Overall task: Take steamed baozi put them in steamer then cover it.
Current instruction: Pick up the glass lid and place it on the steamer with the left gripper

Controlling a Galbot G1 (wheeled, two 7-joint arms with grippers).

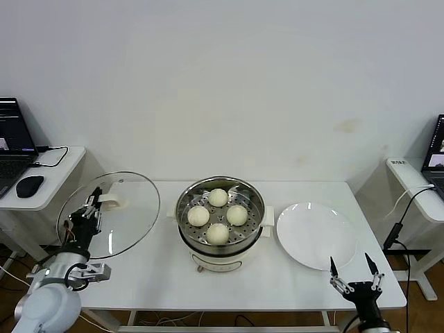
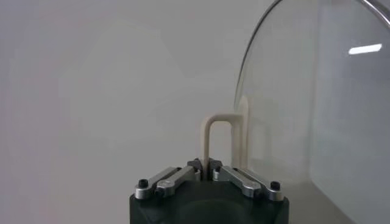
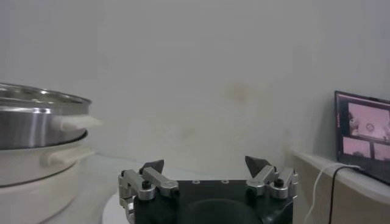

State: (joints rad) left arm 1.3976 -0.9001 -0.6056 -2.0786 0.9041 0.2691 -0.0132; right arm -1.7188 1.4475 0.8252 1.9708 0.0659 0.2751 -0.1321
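Lid held left of the loaded steamer

The left gripper [image 1: 90,208] clamped the cover [image 1: 111,215] by its handle, well left of the steamer [image 1: 220,239] holding four baozi [image 1: 217,233]; the right gripper [image 1: 354,271] sat open, idle.

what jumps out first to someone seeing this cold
The glass cover held up roughly level by the left gripper at the table's left end, jaws shut on its handle. Next, four baozi sitting in the uncovered steamer mid-table, an empty white plate beside it.

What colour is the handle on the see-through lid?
Cream-white. The lid handle shows best in the left wrist view, pinched by the left gripper.
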